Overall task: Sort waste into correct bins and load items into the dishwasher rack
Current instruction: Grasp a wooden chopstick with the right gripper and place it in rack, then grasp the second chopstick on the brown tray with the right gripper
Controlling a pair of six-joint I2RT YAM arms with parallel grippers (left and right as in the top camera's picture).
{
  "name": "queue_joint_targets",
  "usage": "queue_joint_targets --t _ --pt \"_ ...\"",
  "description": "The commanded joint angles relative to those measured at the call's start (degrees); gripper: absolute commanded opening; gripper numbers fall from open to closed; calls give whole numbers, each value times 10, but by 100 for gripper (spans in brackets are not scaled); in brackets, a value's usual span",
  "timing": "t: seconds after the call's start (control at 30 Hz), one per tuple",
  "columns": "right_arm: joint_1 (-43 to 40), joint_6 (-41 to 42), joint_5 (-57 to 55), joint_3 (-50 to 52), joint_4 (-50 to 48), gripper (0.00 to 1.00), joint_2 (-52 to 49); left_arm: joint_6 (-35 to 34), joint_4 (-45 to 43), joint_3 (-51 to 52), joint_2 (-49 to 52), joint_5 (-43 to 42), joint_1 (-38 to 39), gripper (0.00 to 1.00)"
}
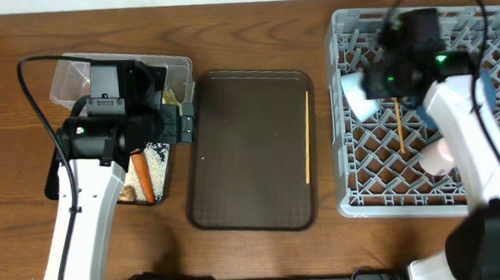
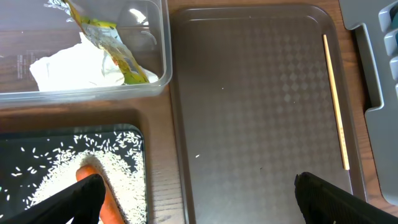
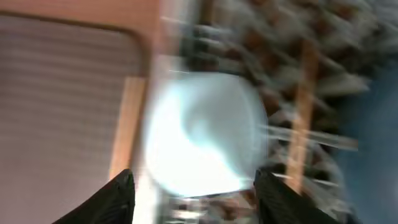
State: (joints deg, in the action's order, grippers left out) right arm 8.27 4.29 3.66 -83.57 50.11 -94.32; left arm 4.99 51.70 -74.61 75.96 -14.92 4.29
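Nearest on the left, the black tray (image 2: 25, 163) already holds the rice (image 2: 118, 168), the carrot (image 1: 143, 178) and the brown lump (image 1: 128, 193), so I count the food scraps as sorted. On the near right, the pink cup (image 1: 433, 154) sits inside the rack (image 1: 382, 203).

Moving to mid-table, my left claw (image 2: 198, 180) hovers over the left edge of the brown serving tray (image 1: 242, 157), spread wide and carrying nothing. One chopstick (image 1: 306, 137) lies along that tray's right side, and it's the one item I can see left to load. Its partner (image 1: 399, 130) lies on the rack's grid.

A little farther, my right claw (image 3: 196, 186) is over the rack's left side, its fingers parted. The light blue cup (image 1: 359, 96) shows between them, in the rack. That view is badly blurred, so I can't tell whether the fingers touch the cup. Something blue on the rack's right looks like the plate (image 1: 490, 93), mostly hidden by my arm.

Farthest left, the clear tub (image 2: 87, 94) holds the tissue (image 2: 68, 68) and the wrapper (image 2: 115, 53). I can't pick out the bowl or the foil.
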Motion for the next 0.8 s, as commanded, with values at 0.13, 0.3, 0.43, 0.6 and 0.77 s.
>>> queue_joint_targets --t 0.13,0.3,0.43,0.6,0.77 --pt "161 139 -23 -7 3 43 -30 12 2 -6 -4 -5 -1 98" --pt "224 211 -64 -7 -5 40 -111 12 2 -6 -3 -5 -1 98" --pt "237 262 -65 -7 -7 37 -168 12 2 -6 -4 -5 -1 98" --pt "231 283 -113 -7 -12 39 -218 12 2 -6 -4 -5 -1 98" --pt "228 283 -114 -7 -8 39 -247 12 2 -6 -4 -5 -1 98"
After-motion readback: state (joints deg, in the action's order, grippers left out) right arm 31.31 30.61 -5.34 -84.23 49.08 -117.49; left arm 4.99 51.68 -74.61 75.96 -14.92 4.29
